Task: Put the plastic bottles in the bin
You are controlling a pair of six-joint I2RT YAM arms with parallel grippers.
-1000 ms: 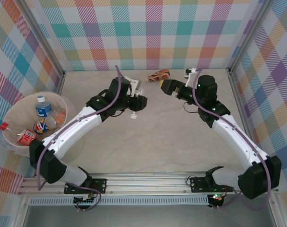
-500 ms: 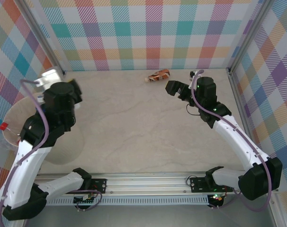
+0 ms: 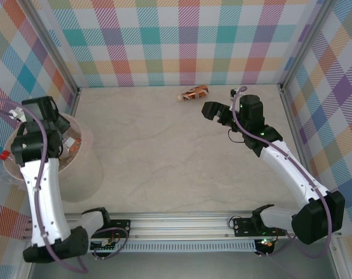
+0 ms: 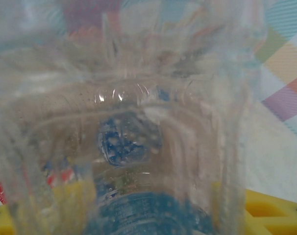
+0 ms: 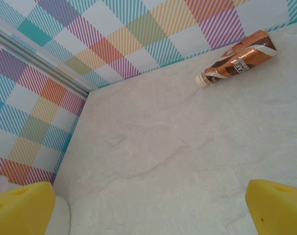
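Observation:
My left gripper (image 3: pixel 58 127) hangs over the bin (image 3: pixel 88 168) at the table's left edge. In the left wrist view it (image 4: pixel 138 215) is shut on a clear plastic bottle (image 4: pixel 138 122), which stands between the yellow fingers (image 4: pixel 273 210) and blurs most of what lies behind. A brown-labelled bottle (image 3: pixel 193 93) lies on its side near the back wall, cap pointing left; the right wrist view shows it (image 5: pixel 239 58) at the upper right. My right gripper (image 3: pixel 206 108) hovers open just right of it and nearer to me, with bare table between its yellow pads (image 5: pixel 278 205).
Checked walls enclose the table on three sides, with metal posts at the back corners. Other bottles lie inside the bin, partly hidden by my left arm; a red cap (image 3: pixel 3 156) shows at its left rim. The rail with both arm bases (image 3: pixel 182 229) runs along the near edge.
My left arm has swung from the middle of the table far left to above the bin, carrying the bottle. The right gripper has barely shifted.

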